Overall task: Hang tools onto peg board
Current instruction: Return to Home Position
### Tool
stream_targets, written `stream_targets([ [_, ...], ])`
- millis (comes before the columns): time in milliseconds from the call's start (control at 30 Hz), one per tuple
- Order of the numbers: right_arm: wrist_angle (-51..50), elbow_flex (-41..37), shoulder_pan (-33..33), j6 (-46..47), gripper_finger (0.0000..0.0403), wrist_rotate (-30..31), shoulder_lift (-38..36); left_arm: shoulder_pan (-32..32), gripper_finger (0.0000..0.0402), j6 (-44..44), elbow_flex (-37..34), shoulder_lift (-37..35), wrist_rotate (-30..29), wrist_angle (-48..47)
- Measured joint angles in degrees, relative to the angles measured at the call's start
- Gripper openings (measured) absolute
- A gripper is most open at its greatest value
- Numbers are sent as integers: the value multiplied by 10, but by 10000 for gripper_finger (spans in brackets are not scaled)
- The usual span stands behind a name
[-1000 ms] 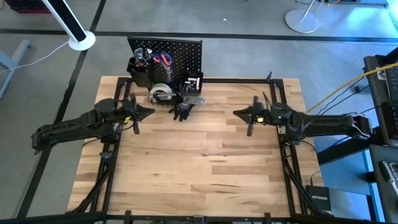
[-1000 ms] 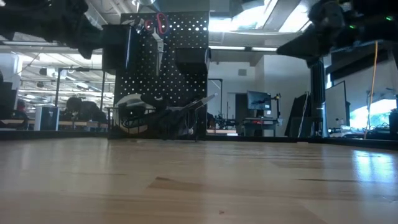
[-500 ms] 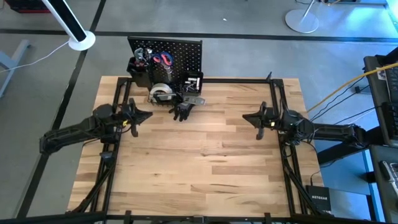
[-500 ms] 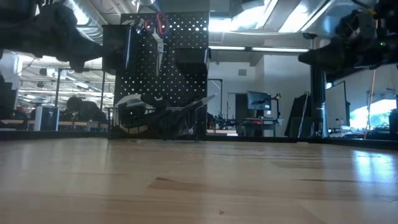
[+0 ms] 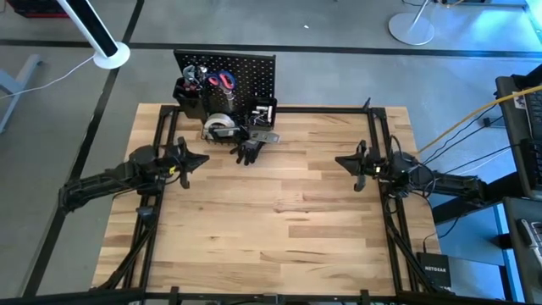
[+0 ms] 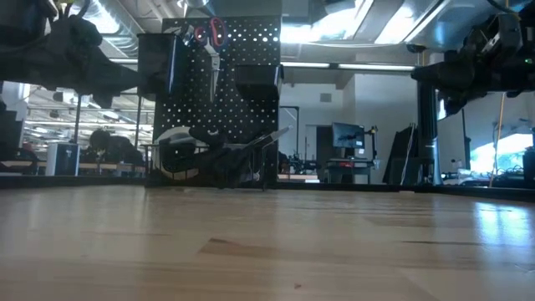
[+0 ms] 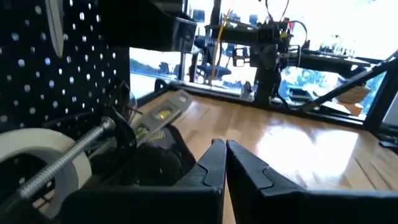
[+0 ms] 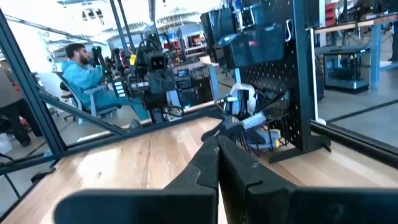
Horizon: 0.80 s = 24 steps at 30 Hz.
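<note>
Tools (image 5: 224, 83) occupy pegboard (image 5: 257, 72) (left gripper (image 5: 201, 158), right gripper (image 5: 341, 160) closed).

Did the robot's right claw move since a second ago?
Yes. In the high view the right gripper has slid back toward the right edge of the table, farther from the peg board.
</note>
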Motion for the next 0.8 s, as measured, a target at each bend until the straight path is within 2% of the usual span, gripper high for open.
stream_targets([
  [100,-6,0,0,-2,5,0,-20,0,1,3,-16,0,-1,39],
  [200,-27,-1,0,-2,5,0,-38,0,2,10,-16,0,-1,40],
  [433,-40,-1,0,-16,5,1,-38,0,1,17,-16,0,-2,39],
  [633,-50,-2,0,-19,5,-16,-38,0,7,-22,-16,0,-2,39],
  [800,-50,-2,0,-30,5,-11,-38,0,3,-23,-16,0,-2,38],
])
